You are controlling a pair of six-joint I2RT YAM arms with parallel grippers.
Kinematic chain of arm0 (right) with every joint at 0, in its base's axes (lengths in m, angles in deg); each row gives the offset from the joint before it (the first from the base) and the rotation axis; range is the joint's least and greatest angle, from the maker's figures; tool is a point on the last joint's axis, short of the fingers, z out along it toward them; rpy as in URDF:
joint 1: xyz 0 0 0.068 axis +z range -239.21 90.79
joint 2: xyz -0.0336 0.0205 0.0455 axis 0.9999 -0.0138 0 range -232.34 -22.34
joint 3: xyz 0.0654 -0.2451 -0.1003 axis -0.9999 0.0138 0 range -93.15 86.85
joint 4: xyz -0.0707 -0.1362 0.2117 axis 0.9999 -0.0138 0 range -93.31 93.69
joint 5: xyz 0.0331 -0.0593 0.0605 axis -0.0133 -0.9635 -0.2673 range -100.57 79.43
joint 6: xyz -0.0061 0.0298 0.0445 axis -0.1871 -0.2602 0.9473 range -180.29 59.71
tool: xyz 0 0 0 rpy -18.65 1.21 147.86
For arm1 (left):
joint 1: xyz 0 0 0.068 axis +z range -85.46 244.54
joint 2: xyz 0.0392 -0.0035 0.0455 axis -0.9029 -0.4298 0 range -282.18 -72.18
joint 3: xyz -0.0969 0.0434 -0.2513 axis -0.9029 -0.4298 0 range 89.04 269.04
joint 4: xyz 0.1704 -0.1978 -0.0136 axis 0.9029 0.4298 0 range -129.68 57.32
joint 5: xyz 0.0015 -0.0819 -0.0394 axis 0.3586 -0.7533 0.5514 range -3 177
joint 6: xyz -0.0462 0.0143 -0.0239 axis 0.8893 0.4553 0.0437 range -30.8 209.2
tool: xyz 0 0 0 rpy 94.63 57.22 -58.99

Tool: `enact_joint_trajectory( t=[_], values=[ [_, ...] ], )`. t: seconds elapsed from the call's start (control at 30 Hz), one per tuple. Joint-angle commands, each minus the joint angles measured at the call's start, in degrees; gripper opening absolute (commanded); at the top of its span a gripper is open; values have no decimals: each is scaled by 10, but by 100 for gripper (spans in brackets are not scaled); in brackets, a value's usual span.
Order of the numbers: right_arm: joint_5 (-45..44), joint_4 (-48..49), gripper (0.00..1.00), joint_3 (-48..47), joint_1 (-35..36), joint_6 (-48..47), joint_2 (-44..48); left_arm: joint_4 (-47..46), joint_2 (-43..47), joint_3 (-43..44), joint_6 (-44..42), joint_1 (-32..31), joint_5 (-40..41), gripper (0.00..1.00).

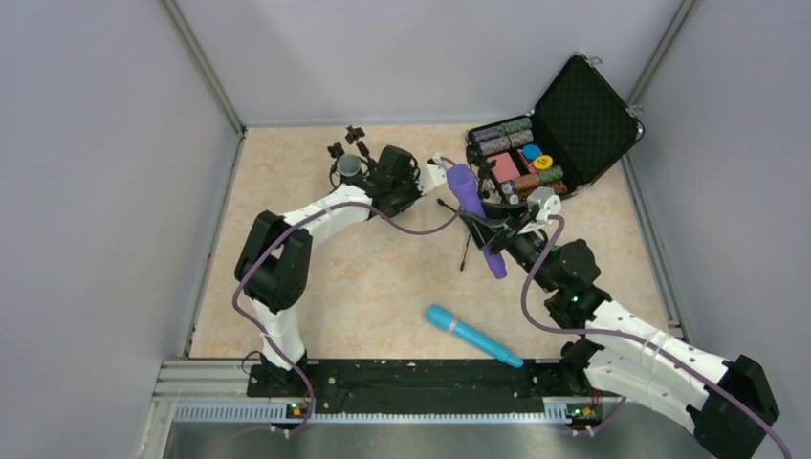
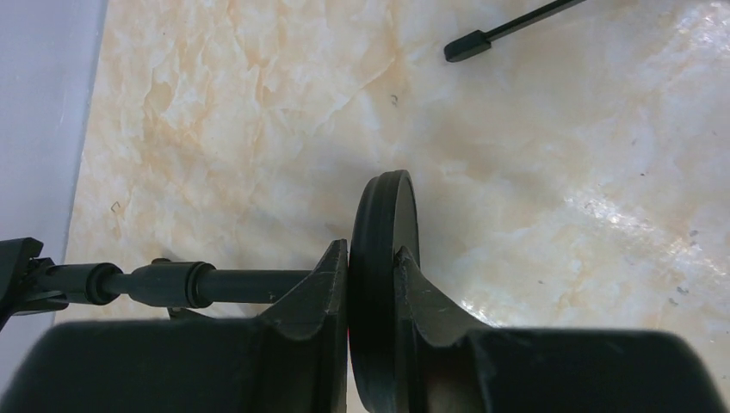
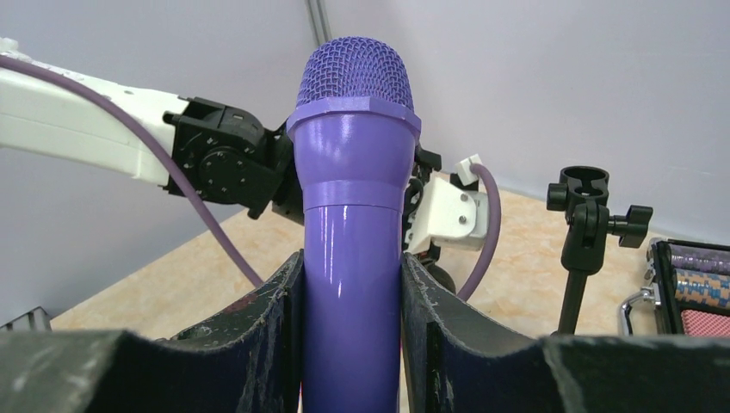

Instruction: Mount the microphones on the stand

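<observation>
Right jaws clamp purple microphone [image 3: 353, 224] body, head protruding; left jaws pinch stand base disc [image 2: 381, 258]

One black case [image 1: 585, 113], stood at the far right corner of the table [image 1: 383, 277], lid tilted open and lined with dimpled black foam. Contents: rows of striped chips [image 1: 503, 134] in purple, green and brown, a blue disc [image 1: 532, 152] touching a yellow one [image 1: 544, 162], and a pink rectangle [image 1: 503, 166]. Table top was beige with marble veining, enclosed by plain grey walls [image 1: 105, 191], with a ribbed metal rail [image 1: 383, 412] along the near edge.
</observation>
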Motion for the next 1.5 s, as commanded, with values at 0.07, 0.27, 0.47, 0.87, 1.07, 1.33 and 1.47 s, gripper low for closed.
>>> enact_joint_trajectory(
  t=[0.07,0.27,0.47,0.87,1.07,1.33,1.47],
  values=[
    [1,14,0,-4,-8,-9,31,9,32,-50,16,-44,52,0],
    [0,6,0,-6,-8,-10,48,-24,68,-112,-31,-79,37,0],
    [0,-8,0,-6,-8,-12,61,-28,104,-162,-57,-92,-15,0],
    [3,-10,0,-10,-8,-13,69,-109,178,-301,-35,-176,105,0],
    [4,-14,0,-8,-8,-14,70,-173,203,-372,-4,-228,182,0],
    [7,-11,0,-4,-8,-12,65,-151,164,-376,52,-308,302,0],
    [7,-9,0,-2,-8,-11,65,-113,121,-347,96,-339,328,0]
  ],
)
